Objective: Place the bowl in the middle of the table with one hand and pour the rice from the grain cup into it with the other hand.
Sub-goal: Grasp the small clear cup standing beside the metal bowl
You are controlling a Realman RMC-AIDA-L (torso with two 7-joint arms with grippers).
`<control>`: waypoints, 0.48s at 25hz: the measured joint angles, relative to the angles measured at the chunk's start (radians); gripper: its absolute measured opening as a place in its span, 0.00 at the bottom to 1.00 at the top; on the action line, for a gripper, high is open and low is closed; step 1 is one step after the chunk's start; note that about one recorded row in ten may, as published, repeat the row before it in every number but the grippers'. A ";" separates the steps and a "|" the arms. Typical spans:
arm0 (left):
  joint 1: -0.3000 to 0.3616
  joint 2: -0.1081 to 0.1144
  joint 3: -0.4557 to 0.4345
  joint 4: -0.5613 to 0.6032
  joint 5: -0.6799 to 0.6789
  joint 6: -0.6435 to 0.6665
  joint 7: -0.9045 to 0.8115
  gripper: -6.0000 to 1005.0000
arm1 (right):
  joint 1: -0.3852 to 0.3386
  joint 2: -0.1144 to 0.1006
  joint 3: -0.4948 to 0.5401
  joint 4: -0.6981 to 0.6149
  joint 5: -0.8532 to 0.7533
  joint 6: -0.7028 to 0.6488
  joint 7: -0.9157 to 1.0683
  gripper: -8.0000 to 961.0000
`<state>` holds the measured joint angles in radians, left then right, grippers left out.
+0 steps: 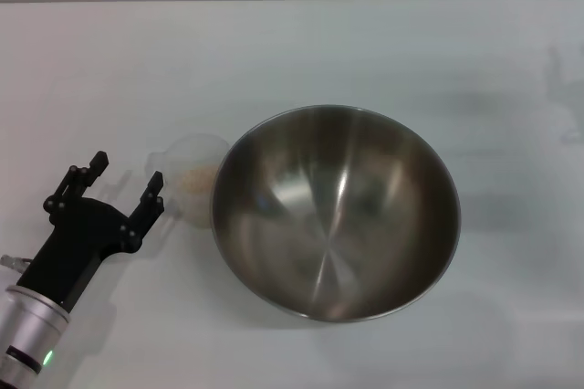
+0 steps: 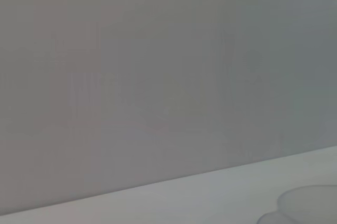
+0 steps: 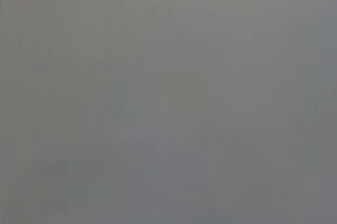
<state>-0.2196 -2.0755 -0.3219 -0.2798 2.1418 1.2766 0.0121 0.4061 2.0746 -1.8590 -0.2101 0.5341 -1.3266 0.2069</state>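
The steel bowl (image 1: pixel 336 211) stands on the white table (image 1: pixel 274 51), a little right of centre. The clear grain cup (image 1: pixel 190 170) stands just left of the bowl, touching or nearly touching its rim, with pale rice (image 1: pixel 199 177) inside. My left gripper (image 1: pixel 125 178) is open and empty, just left of the cup, its fingers pointing towards it. The left wrist view shows the cup's rim (image 2: pixel 308 203) at the edge and a grey wall. The right gripper is out of view; its wrist view shows only plain grey.
The table's far edge (image 1: pixel 292 0) meets a grey wall at the back. White tabletop lies behind the bowl and to its right.
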 joint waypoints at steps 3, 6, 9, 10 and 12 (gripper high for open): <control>-0.009 0.000 -0.003 0.004 -0.003 -0.013 0.000 0.73 | 0.000 0.001 0.000 0.000 0.000 0.000 0.000 0.52; -0.019 0.000 -0.005 0.005 -0.005 -0.025 0.000 0.73 | 0.000 0.001 0.000 0.000 0.000 0.000 0.001 0.52; -0.032 0.000 -0.008 0.006 -0.006 -0.043 0.000 0.73 | 0.001 0.001 0.000 0.000 0.000 0.001 0.001 0.52; -0.035 0.000 -0.009 0.006 -0.006 -0.048 0.000 0.73 | 0.002 0.001 0.000 0.000 0.000 0.002 0.002 0.52; -0.042 0.000 -0.017 0.006 -0.006 -0.057 0.000 0.73 | 0.004 0.001 -0.001 0.000 0.000 0.005 0.002 0.52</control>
<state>-0.2618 -2.0755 -0.3385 -0.2734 2.1353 1.2193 0.0122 0.4101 2.0755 -1.8597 -0.2101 0.5337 -1.3221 0.2089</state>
